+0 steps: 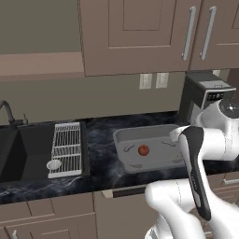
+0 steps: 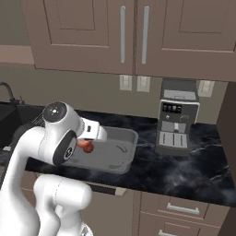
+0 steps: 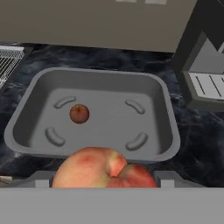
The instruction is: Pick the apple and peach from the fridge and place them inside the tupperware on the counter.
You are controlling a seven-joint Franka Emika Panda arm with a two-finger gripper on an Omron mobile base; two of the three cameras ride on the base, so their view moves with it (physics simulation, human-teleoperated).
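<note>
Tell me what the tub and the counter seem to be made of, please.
The tub looks like matte grey plastic: one even colour, rounded corners, soft moulded ridges in its floor, though dull metal is possible. The counter looks like polished stone, perhaps marble or granite: black with white veining and a faint sheen.

Counter (image 1: 100, 140) carries tupperware (image 1: 122, 140); coffee machine (image 2: 177, 115); wire rack (image 1: 66, 148).
</note>
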